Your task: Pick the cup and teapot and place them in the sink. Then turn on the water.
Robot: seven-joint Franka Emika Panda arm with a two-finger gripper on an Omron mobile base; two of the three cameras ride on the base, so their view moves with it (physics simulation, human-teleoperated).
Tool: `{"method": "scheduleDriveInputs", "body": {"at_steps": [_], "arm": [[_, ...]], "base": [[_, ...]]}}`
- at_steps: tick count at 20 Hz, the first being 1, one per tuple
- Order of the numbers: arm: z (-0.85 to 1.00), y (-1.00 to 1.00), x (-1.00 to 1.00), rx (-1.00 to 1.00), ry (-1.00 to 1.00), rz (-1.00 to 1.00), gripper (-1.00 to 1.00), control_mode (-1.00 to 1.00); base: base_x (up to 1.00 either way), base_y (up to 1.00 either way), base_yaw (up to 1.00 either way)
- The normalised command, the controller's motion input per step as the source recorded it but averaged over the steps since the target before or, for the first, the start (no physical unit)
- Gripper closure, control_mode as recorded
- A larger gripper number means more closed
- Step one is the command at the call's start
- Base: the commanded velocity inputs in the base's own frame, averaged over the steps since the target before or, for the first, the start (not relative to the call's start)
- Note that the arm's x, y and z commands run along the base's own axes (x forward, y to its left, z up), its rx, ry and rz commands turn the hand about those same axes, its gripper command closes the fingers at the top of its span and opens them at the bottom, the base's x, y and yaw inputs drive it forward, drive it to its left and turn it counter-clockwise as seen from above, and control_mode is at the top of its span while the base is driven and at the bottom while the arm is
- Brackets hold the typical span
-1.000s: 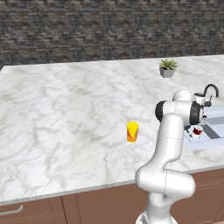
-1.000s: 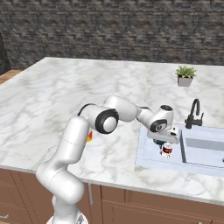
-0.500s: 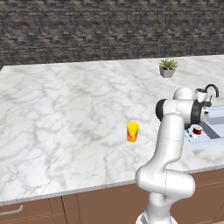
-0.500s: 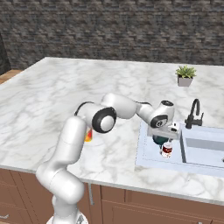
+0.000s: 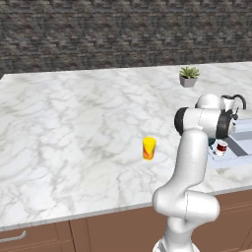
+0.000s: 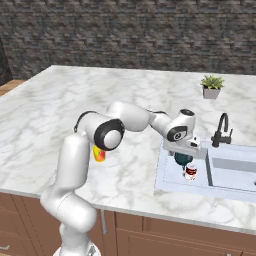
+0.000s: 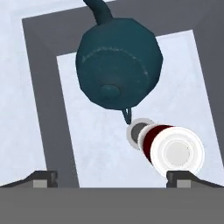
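Note:
The dark teal teapot (image 7: 118,68) rests in the small side basin of the pale sink (image 6: 167,179), beside a grey drain ring. My gripper (image 7: 111,177) hangs just above it, open, with nothing between its fingers. In the right base view the gripper (image 6: 186,150) sits right over the teapot (image 6: 182,159). The yellow cup (image 5: 149,148) with its orange-red patch stands upright on the marble counter, well left of the sink; my arm half hides the cup (image 6: 99,154) in the right base view. The slim black faucet (image 6: 222,130) stands behind the sink with no stream of water.
A small red-and-white can (image 6: 190,172) stands in the same side basin, close to the teapot. A potted plant (image 5: 189,77) sits at the back of the counter. The wide marble counter (image 5: 74,128) stretches left of the cup.
The hand has lifted a little above the teapot, jaws staying open. Teapot, can and cup have not moved.

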Motion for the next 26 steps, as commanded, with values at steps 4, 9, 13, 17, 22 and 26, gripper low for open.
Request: {"method": "scheduleDriveInputs", "body": {"at_steps": [4, 9, 13, 17, 22, 26], "arm": [[0.17, 0.58, -0.46, 0.00, 0.00, 0.00, -1.00, -1.00], [0.16, 0.61, -0.43, 0.00, 0.00, 0.00, -1.00, -1.00], [0.26, 0.50, -0.28, -0.01, 0.00, 0.00, -1.00, -1.00], [0.24, 0.50, -0.33, 0.00, 0.00, 0.00, -1.00, -1.00], [0.30, 0.53, -0.37, 0.00, 0.00, 0.00, -1.00, -1.00], [0.37, 0.54, -0.26, 0.00, 0.00, 0.00, -1.00, -1.00]], "base": [[0.00, 0.00, 0.00], [0.00, 0.00, 0.00], [0.00, 0.00, 0.00], [0.00, 0.00, 0.00], [0.00, 0.00, 0.00], [0.00, 0.00, 0.00]]}}
